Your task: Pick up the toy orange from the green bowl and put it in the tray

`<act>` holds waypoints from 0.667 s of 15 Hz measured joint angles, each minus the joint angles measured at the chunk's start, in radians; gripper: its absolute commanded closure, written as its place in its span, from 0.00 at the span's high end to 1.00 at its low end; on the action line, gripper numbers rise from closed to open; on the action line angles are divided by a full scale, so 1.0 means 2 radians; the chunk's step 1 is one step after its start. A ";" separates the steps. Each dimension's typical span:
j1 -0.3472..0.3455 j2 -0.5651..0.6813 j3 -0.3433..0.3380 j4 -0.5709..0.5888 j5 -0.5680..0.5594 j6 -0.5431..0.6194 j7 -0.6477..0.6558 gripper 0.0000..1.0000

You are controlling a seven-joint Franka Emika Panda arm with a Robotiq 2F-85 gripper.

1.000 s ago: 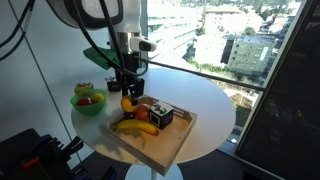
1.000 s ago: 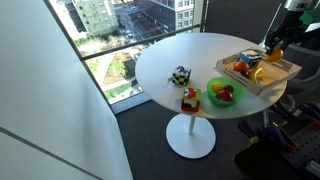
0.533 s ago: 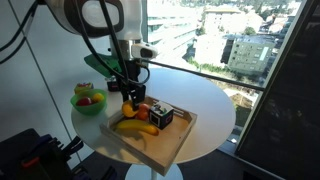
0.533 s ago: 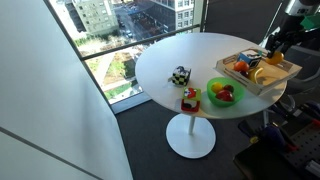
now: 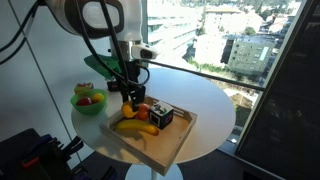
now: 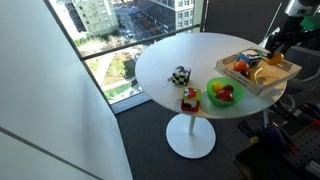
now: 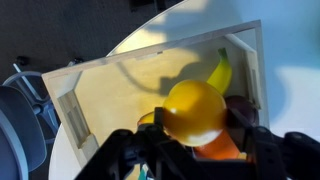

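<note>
In an exterior view your gripper (image 5: 128, 98) hangs over the near end of the tray (image 5: 152, 150), jaws clamped on the toy orange (image 5: 127, 104), which sits just above the tray floor rather than in the green bowl (image 5: 79, 108). The bowl stands just beside the tray on the round white table (image 5: 205, 100) and holds a few other toy fruits. A yellow banana (image 5: 135, 126) lies in the tray below the gripper, with a black box (image 5: 163, 118) beside it. In an exterior view from across the table, you see the gripper (image 6: 272, 49) above the tray (image 6: 281, 78) at the far edge, the green bowl (image 6: 224, 101) in front of it, and two small toys (image 6: 180, 75) well apart from both; the toy orange is visible in the jaws here. In the wrist view the toy orange (image 7: 195, 105) fills the middle, held between the dark fingers (image 7: 244, 122) of the gripper (image 7: 197, 128), one pressing on each side. Beneath it lies the pale wood of the tray (image 7: 115, 90), with the banana (image 7: 222, 72) just beyond the ball and a darker red-orange fruit (image 7: 222, 150) partly hidden under it.
</note>
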 measured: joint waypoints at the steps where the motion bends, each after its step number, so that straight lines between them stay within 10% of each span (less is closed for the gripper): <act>1: 0.000 0.003 0.000 0.000 0.000 0.001 0.001 0.39; 10: 0.000 0.049 0.000 0.000 -0.001 0.055 0.003 0.39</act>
